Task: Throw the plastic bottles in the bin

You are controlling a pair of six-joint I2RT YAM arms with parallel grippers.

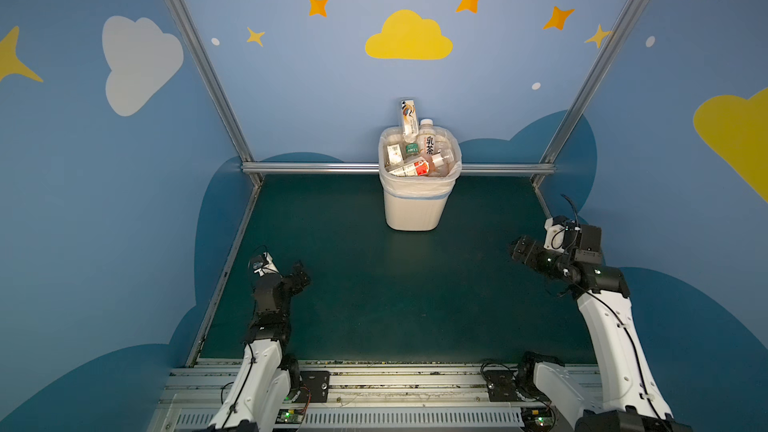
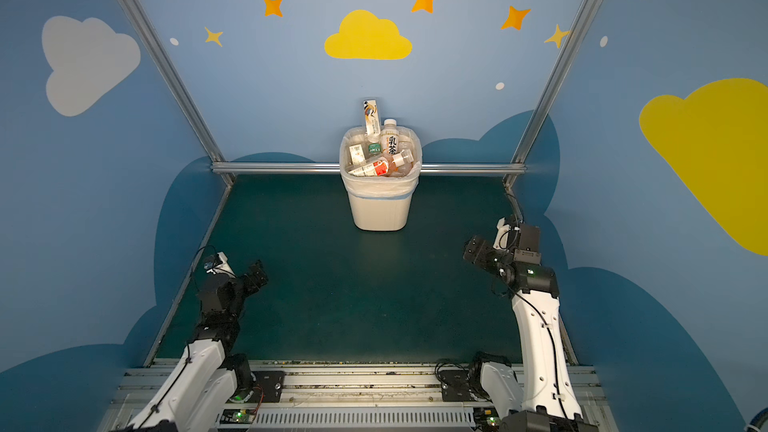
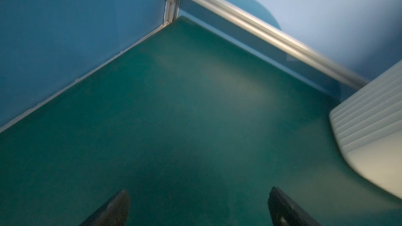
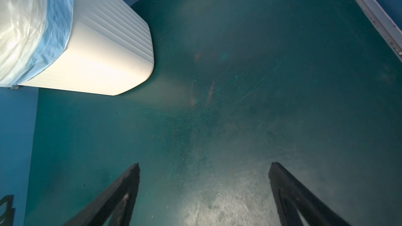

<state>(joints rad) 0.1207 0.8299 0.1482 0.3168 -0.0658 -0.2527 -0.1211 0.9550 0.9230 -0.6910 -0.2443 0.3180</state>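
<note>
Two robot arms are reaching over a dark green mat (image 1: 374, 292) with a bottle-filled bin (image 1: 411, 209) at its far edge.

The cream plastic bin, ribbed and round-cornered, is standing far and central against a metal rail (image 1: 311, 168), with a thin crinkled translucent bag (image 4: 26, 29) folding over its rim. The plastic bottles (image 1: 415, 155), clear with bright labels, are piling up inside, two poking above the rim. The left gripper (image 3: 199, 194), near left, and the right gripper (image 4: 204, 166), at right, are holding their dark fingers spread wide, grasping nothing.
</note>
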